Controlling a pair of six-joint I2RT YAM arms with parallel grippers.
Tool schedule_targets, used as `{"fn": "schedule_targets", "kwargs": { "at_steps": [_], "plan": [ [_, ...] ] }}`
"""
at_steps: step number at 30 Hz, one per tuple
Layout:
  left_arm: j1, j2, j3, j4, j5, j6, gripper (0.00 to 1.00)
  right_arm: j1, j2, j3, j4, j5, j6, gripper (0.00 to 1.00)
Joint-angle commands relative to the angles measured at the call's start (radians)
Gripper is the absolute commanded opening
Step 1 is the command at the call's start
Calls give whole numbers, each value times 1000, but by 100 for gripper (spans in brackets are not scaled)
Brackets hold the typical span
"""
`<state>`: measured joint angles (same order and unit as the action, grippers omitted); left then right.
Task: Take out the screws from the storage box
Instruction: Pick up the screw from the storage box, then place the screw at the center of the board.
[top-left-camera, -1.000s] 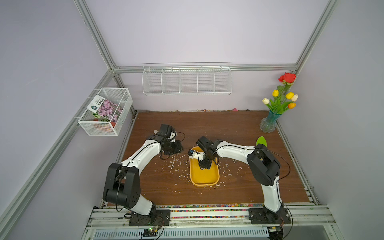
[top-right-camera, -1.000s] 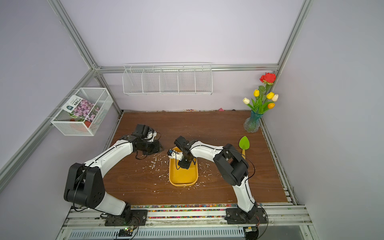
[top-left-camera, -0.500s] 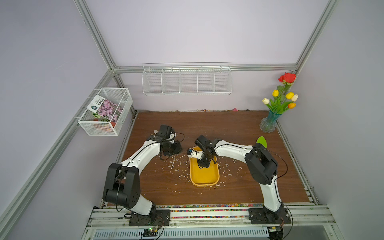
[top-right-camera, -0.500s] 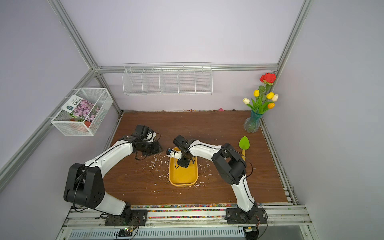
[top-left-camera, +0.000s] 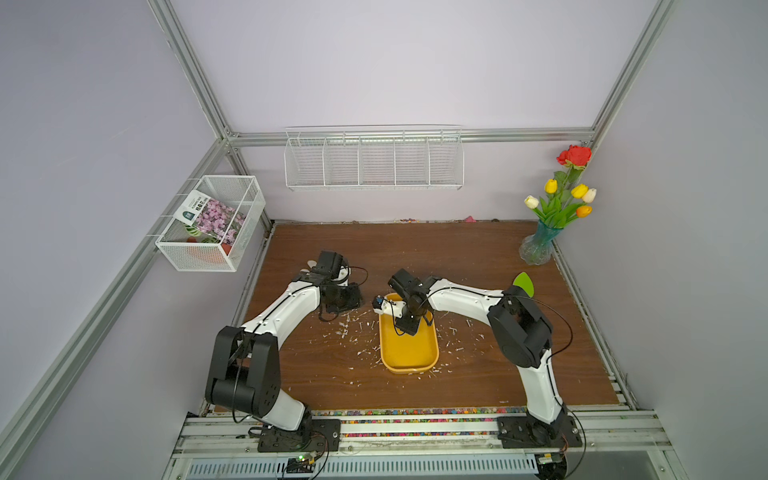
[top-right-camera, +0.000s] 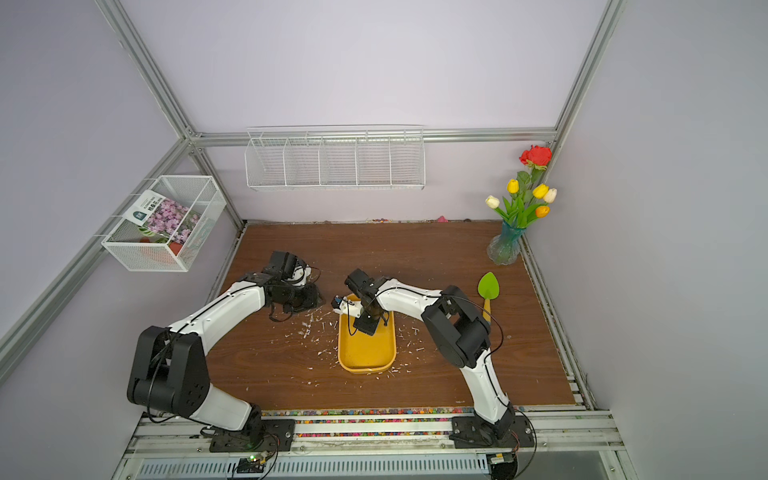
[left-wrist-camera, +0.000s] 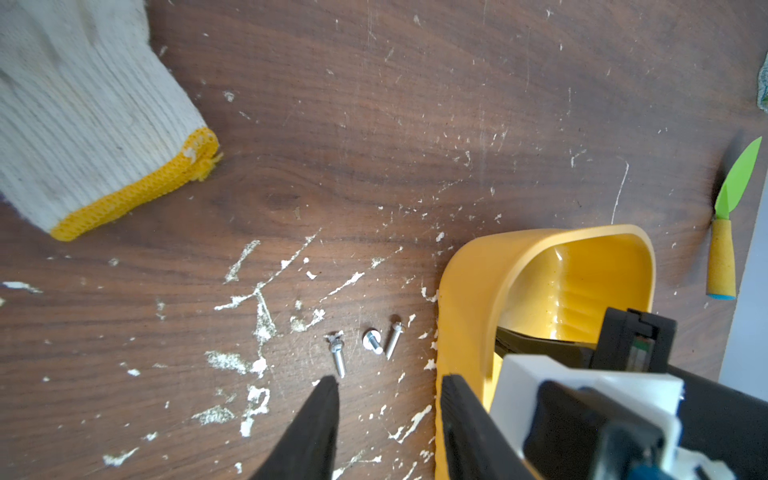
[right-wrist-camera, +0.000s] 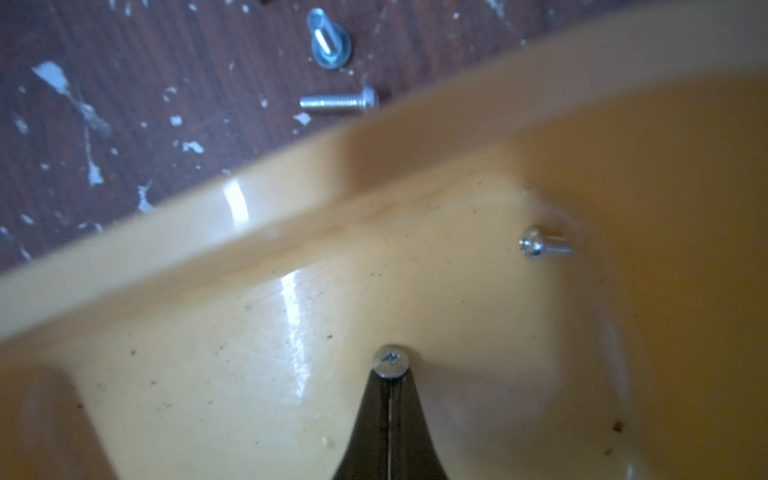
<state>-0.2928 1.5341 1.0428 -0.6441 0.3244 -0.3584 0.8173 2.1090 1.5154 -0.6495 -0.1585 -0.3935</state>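
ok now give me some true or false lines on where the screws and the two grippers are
1. The right gripper is inside the storage box, fingers shut on a screw. True.
2. No other screw remains in the box. False: a loose screw lies on its floor.
3. Beside the box, three screws lie on the table. True.
4. The left gripper grips the glove. False: its fingers stand open and empty above the table, apart from the glove.
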Motion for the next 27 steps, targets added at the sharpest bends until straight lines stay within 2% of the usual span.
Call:
{"fn": "schedule_targets", "kwargs": {
  "at_steps": [1,13,18,22,27],
  "plan": [
    [7,-29,-9,-7,-13,14,45,-1,48,-28,-60,-16,6,0],
    [8,-49,7,-5,-4,6,44,-64,-121,-33,38,-144,127,0],
    [-12,-150,18,54,56,48,44,-90,-219,-58,26,-162,150,0],
    [-57,-194,14,115,98,88,43,-137,-354,-144,55,-190,209,0],
    [-166,-135,54,96,68,141,40,-226,-532,-284,48,-155,263,0]
  ]
}}
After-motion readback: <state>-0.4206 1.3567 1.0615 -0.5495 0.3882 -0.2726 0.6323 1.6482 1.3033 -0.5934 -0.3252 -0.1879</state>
